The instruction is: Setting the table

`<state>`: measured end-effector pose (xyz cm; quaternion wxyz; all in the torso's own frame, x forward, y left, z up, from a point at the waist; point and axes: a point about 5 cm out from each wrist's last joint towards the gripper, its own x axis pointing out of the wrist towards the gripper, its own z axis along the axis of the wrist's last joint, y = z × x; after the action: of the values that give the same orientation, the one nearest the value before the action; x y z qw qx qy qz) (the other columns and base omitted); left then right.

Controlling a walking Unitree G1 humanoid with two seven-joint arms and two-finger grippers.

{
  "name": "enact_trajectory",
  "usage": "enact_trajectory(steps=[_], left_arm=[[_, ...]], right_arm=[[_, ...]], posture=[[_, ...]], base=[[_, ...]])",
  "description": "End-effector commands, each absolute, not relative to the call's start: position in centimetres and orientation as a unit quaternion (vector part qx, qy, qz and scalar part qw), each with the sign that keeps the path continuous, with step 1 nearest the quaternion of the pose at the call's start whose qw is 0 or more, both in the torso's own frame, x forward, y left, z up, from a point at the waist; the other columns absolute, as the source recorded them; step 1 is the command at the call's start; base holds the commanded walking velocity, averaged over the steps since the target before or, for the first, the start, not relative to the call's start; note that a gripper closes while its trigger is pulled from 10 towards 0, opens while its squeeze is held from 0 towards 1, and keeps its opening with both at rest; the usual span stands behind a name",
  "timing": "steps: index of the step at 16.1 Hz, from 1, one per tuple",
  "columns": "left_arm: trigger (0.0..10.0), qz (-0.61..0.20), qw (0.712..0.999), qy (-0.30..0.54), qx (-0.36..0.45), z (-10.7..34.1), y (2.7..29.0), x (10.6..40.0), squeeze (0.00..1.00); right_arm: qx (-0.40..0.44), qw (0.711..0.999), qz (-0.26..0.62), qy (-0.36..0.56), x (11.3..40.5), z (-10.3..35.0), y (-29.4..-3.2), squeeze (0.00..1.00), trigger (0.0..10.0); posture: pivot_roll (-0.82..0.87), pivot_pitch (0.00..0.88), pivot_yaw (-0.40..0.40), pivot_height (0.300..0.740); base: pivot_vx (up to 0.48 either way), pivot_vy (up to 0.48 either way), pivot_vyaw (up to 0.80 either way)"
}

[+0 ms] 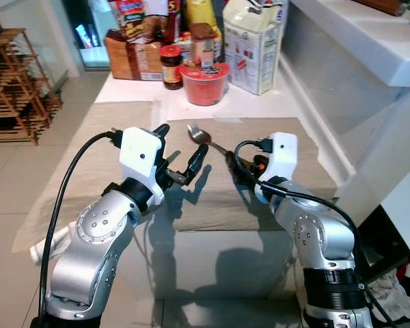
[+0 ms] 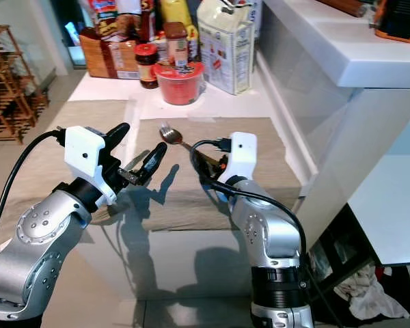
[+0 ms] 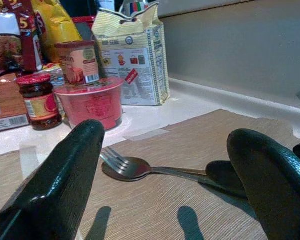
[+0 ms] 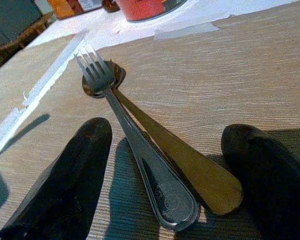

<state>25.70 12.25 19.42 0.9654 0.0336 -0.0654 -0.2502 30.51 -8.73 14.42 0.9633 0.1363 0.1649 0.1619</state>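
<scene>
Woven tan placemat with a fine ribbed grain covers the white desk, and on it lie a steel fork and a steel spoon, the fork crossed over the spoon so its tines rest in the spoon's bowl. The right gripper sits low over the two handle ends, its jaws spread wide with one black finger on either side of the handles and neither touching them. The left gripper hovers just beside the spoon bowl, jaws also spread wide and holding nothing. A second placemat lies beside the first, with a bare white strip between them. At the desk's far edge stand a red tub, a red-lidded jar and a cream paper bag; their label print is too small to read. A pale wall ledge runs close along the placemat's right side.
</scene>
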Motion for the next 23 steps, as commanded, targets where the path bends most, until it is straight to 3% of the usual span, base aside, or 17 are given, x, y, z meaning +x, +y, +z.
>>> enact_trajectory(steps=[1, 3, 8, 12, 16, 23], left_arm=[[10.0, -0.243, 0.966, -0.073, 0.038, 20.0, 12.3, 25.8, 0.0], [10.0, -0.243, 0.967, -0.072, 0.036, 19.9, 12.2, 25.8, 0.0], [10.0, -0.244, 0.966, -0.077, 0.035, 19.9, 12.1, 26.0, 0.0], [10.0, -0.244, 0.966, -0.076, 0.034, 19.8, 12.0, 26.0, 0.0], [10.0, -0.243, 0.966, -0.077, 0.036, 19.8, 12.1, 26.0, 0.0], [10.0, -0.24, 0.967, -0.076, 0.037, 19.8, 12.2, 25.9, 0.0]], right_arm=[[0.114, 0.959, 0.189, 0.18, 30.3, 14.1, -7.7, 0.0, 10.0], [0.04, 0.971, 0.175, 0.156, 30.6, 14.2, -9.0, 0.0, 10.0], [-0.02, 0.975, 0.183, 0.123, 30.6, 15.4, -9.5, 0.0, 10.0], [-0.009, 0.974, 0.191, 0.119, 30.5, 15.8, -9.4, 0.0, 10.0], [0.047, 0.964, 0.221, 0.142, 30.2, 15.4, -7.3, 0.0, 10.0], [0.055, 0.964, 0.215, 0.15, 29.8, 15.6, -7.7, 0.0, 10.0]], posture=[[-0.06, 0.0, 0.026, 0.74], [-0.07, 0.0, 0.026, 0.74], [-0.08, 0.0, 0.022, 0.74], [-0.08, 0.0, 0.02, 0.74], [-0.07, 0.0, 0.02, 0.74], [-0.07, 0.0, 0.019, 0.74]], base=[[0.0, 0.0, 0.0], [0.0, 0.0, 0.0], [0.0, 0.0, 0.0], [0.0, 0.0, 0.0], [0.0, 0.0, 0.0], [0.0, 0.0, 0.0]])
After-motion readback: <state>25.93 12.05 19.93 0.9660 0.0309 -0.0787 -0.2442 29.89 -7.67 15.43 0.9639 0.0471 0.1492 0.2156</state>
